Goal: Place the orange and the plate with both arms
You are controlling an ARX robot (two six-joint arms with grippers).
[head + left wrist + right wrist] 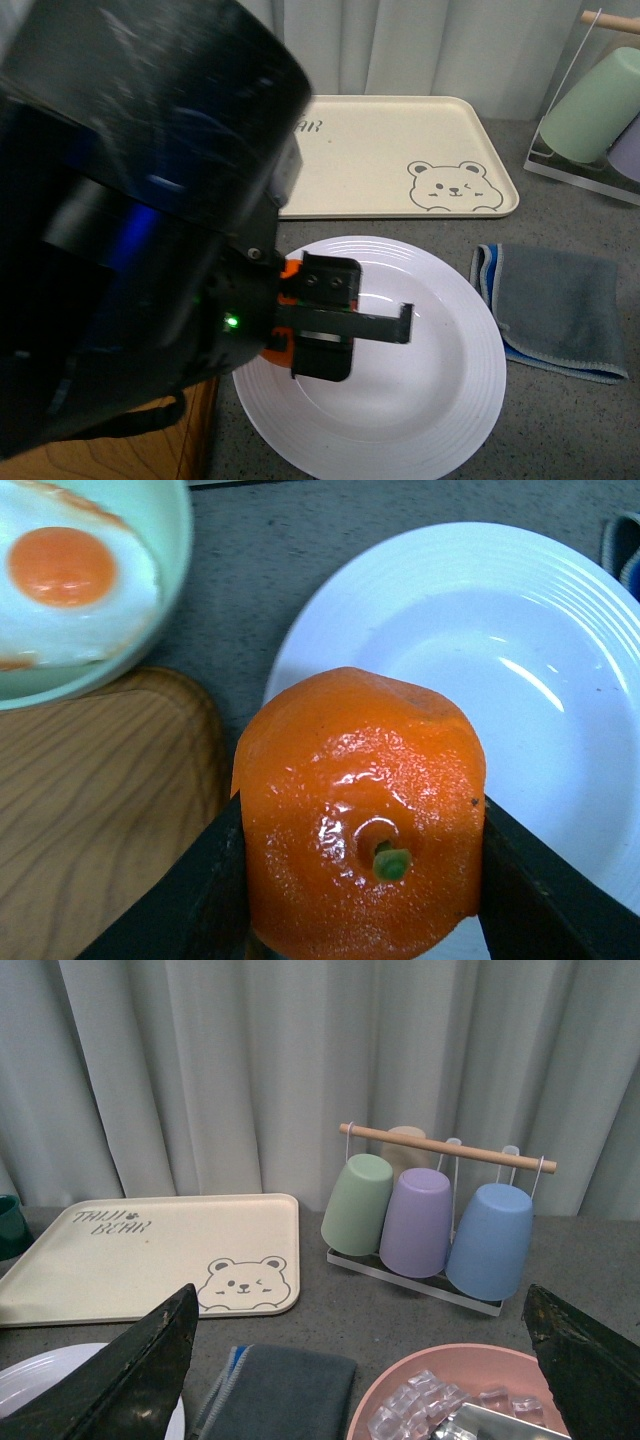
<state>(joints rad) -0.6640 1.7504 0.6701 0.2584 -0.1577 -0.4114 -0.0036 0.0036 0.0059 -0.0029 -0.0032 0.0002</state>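
Observation:
The orange [360,780], glossy with a green stem dot, is clamped between the two black fingers [200,890] of my left gripper [362,815], which is shut on it. In the front view that left gripper [335,320] hangs over the left part of the white ridged plate [440,400], and only slivers of the orange [290,268] show past it. The left wrist view shows the plate [520,660] beneath and beyond the fruit. My right gripper [360,1305] is open and empty, raised over the table's right side; the plate's edge [25,1380] shows by one finger.
A beige bear tray [400,150] lies behind the plate, with a grey cloth [560,305] to its right and a cup rack [600,110] at the far right. A pale green bowl [175,540] holding a fried egg sits just behind a wooden board [90,810]. A pink bowl of ice [450,1400] lies under the right gripper.

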